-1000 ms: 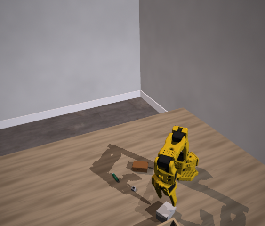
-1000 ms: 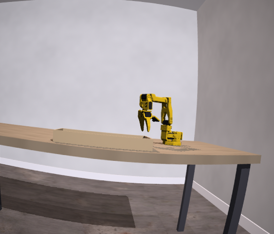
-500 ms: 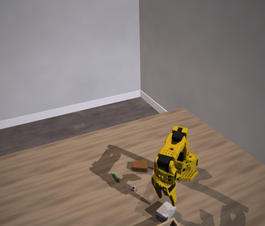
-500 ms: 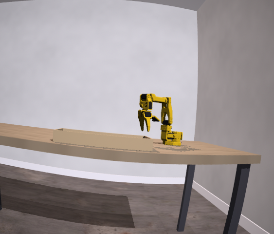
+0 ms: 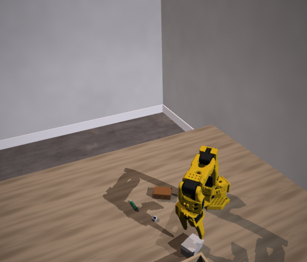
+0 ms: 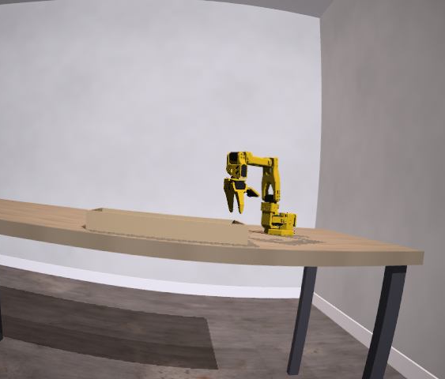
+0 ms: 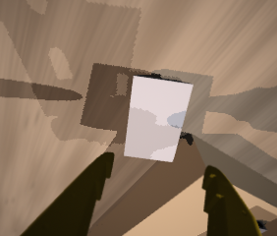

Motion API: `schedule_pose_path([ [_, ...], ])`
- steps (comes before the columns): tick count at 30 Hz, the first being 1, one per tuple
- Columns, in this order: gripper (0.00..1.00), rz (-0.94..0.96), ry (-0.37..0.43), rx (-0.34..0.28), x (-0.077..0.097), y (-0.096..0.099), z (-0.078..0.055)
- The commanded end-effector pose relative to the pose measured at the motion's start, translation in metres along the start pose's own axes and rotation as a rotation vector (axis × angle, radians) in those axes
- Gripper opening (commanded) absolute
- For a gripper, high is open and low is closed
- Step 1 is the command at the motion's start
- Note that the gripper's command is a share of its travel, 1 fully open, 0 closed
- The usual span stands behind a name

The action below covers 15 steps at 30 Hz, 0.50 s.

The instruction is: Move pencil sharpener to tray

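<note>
The white box (image 5: 192,245) (image 7: 158,118) stands on the table just beside the tray, its flat white top up. It looks covered; how far down its lid sits cannot be told. My gripper (image 5: 193,232) (image 6: 235,212) (image 7: 159,162) points down above and near the box, with its fingers partly apart and nothing between them. The tan tray (image 5: 195,257) (image 6: 165,226) (image 7: 178,211) has low walls; its inside is mostly hidden. A small dark and pale thing (image 7: 261,225) shows in the tray, partly behind a finger; whether it is the pencil sharpener cannot be told.
An orange-brown box (image 5: 162,192) lies left of the arm's base. A green stick-like thing (image 5: 133,205) and a small white ring-like thing (image 5: 155,218) lie farther forward on the table. The tray's long wall runs near the table edge (image 6: 165,249).
</note>
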<state>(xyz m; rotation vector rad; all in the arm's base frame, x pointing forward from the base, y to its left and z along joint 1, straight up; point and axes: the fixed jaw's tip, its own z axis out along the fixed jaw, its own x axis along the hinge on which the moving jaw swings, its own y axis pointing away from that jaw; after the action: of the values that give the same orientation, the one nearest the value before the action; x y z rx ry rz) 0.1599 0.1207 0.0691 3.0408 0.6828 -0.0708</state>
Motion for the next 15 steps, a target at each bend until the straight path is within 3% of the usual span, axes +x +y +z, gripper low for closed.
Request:
schedule_pose_path([
  [1,0.3,0.002,0.05,0.014,0.005,0.0011,-0.0086],
  [15,0.3,0.002,0.05,0.014,0.0056,0.001,-0.006],
])
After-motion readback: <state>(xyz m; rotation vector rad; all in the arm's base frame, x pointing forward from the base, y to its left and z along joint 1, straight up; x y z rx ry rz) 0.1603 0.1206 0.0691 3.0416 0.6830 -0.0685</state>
